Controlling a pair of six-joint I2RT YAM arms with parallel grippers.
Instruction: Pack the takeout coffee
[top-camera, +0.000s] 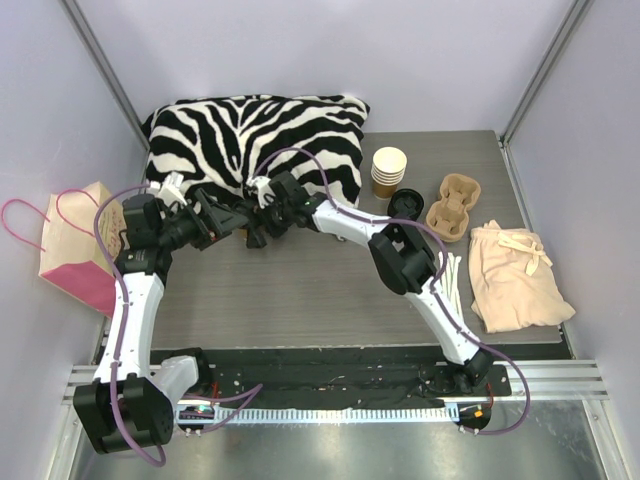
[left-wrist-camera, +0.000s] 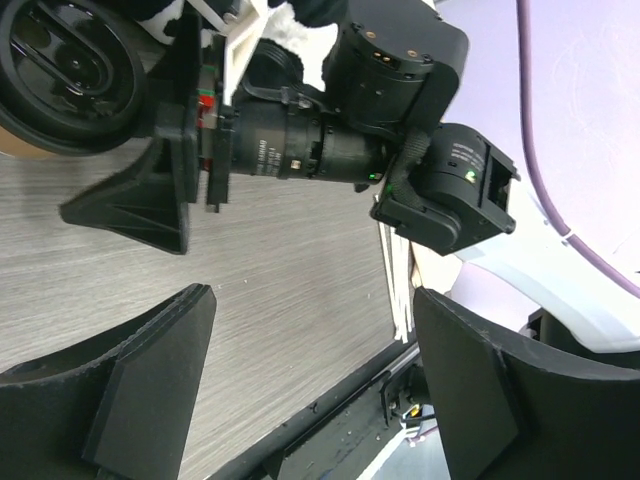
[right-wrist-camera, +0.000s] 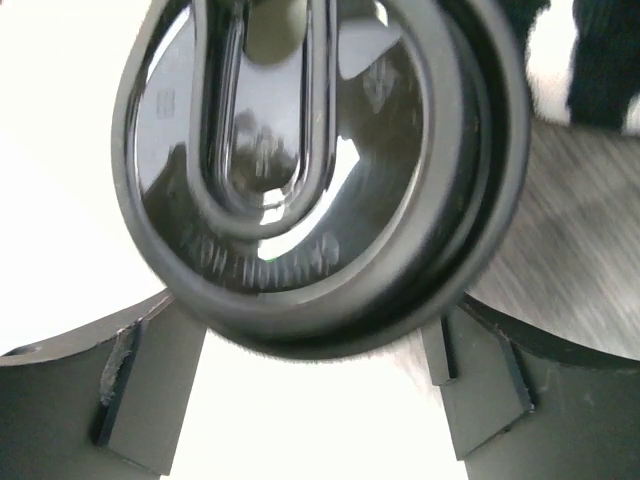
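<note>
The takeout coffee (right-wrist-camera: 320, 170) fills the right wrist view: its round black lid faces the camera and covers the fingertips. My right gripper (right-wrist-camera: 310, 315) has a finger close on each side of it, but it is still open. In the left wrist view the lid (left-wrist-camera: 60, 70) sits at the top left with a sliver of brown cup under it, next to the right gripper (left-wrist-camera: 165, 150). My left gripper (left-wrist-camera: 312, 300) is open and empty over bare table. In the top view both grippers, left (top-camera: 215, 222) and right (top-camera: 252, 228), meet in front of the pillow and hide the cup.
A zebra pillow (top-camera: 255, 135) lies at the back. A stack of lidless cups (top-camera: 389, 170), a loose black lid (top-camera: 405, 203) and a cardboard cup carrier (top-camera: 453, 207) stand at the back right. A beige cloth bag (top-camera: 515, 275) and white sticks (top-camera: 453, 285) lie on the right. A pink-based paper bag (top-camera: 80, 250) lies on the left.
</note>
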